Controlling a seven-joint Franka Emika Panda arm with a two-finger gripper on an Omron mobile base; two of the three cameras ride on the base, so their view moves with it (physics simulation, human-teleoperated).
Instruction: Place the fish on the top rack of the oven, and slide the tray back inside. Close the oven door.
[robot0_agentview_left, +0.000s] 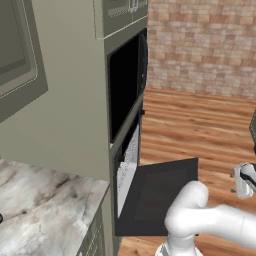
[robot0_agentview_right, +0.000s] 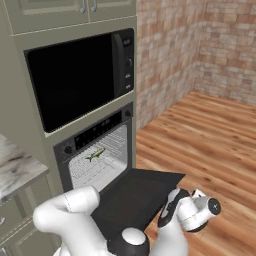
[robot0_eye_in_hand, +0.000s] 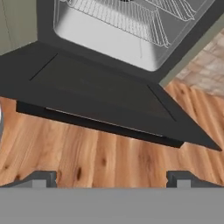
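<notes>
Fish is seen in the right base view lying on the top rack, inside the oven, nearer the rack's left rear part. The oven door is folded down flat, and the gripper hangs near its right front corner; whether its fingers are apart cannot be told there. A glossy black unit is set above the oven.

From the left base view, the oven door is seen lowered, and the wire rack shows edge-on in the opening.

Through the hand view, the two fingertips are seen wide apart with nothing between them, over the wooden floor just before the door's front edge.
</notes>
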